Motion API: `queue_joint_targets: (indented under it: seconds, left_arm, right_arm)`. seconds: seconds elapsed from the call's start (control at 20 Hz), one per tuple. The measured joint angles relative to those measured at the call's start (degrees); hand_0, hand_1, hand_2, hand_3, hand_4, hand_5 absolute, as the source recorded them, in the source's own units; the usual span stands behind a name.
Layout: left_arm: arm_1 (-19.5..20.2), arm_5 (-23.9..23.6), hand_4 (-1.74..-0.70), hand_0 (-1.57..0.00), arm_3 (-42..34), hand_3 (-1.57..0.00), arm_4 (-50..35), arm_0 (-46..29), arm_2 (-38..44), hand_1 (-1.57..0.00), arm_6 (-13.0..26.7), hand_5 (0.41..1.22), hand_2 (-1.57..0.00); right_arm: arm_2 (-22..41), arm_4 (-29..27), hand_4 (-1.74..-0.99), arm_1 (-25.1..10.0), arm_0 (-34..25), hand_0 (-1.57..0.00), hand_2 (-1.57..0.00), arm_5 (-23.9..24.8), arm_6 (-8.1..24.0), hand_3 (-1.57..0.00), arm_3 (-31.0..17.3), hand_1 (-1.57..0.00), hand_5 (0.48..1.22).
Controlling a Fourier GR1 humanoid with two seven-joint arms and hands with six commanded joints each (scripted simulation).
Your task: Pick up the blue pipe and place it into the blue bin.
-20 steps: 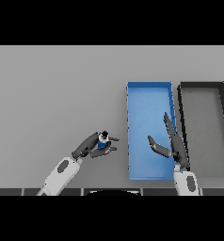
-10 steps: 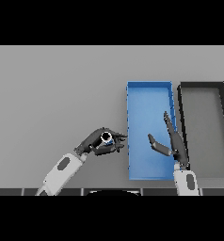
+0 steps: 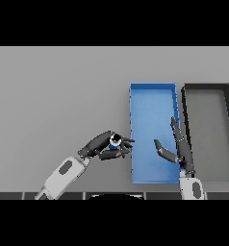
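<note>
Our left hand (image 3: pixel 103 146) is clamped on the blue pipe (image 3: pixel 115 141) just beside the blue bin (image 3: pixel 152 91); our right hand (image 3: pixel 176 149) hovers over it, fingers spread apart.

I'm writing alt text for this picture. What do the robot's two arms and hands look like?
Both arms have white forearm casings, each with a dark grey oval inset, and no cables or markings show. The left hand and the right hand are dark grey to black, with slim segmented fingers and a thumb. The left forearm looks longer and rounded in this view; only a short stretch of the right shows.
</note>
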State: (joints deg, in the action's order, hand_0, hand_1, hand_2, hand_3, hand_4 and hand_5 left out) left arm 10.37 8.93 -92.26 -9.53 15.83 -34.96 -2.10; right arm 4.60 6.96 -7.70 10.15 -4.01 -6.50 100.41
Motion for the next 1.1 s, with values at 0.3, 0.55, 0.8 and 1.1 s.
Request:
queue_joint_targets:
  seconds: [0.3,0.55,0.8,1.1]
  left_arm:
    - [0.24,-0.10,-1.73,-1.57,0.43,-1.44,0.26,0.52,0.14,-1.57,-0.15,1.220,-1.57]
    - [0.66,0.13,-1.73,-1.57,0.24,-1.44,0.33,0.50,-0.12,-1.57,-0.63,1.221,-1.57]
    - [0.55,0.06,-1.73,-1.57,0.92,-1.44,0.16,0.81,-0.11,-1.57,-0.24,1.221,-1.57]
    - [0.92,-0.28,-1.73,-1.57,1.31,-1.43,1.09,1.24,-0.40,-1.57,0.16,1.221,-1.57]
  right_arm:
    - [0.20,-0.51,-1.191,0.54,0.80,0.00,0.00,-0.15,-0.30,0.00,0.52,0.00,0.619]
    - [-0.50,-12.48,-1.215,-3.70,-1.21,0.00,0.00,-9.01,2.95,0.00,7.30,0.00,0.561]
    - [2.78,-19.72,-1.286,-11.01,-5.97,0.00,0.00,-16.97,10.20,0.00,16.36,0.00,0.520]
    - [7.42,-24.96,-1.297,-14.18,-17.38,0.00,0.00,-19.23,21.27,0.00,19.26,0.00,0.526]
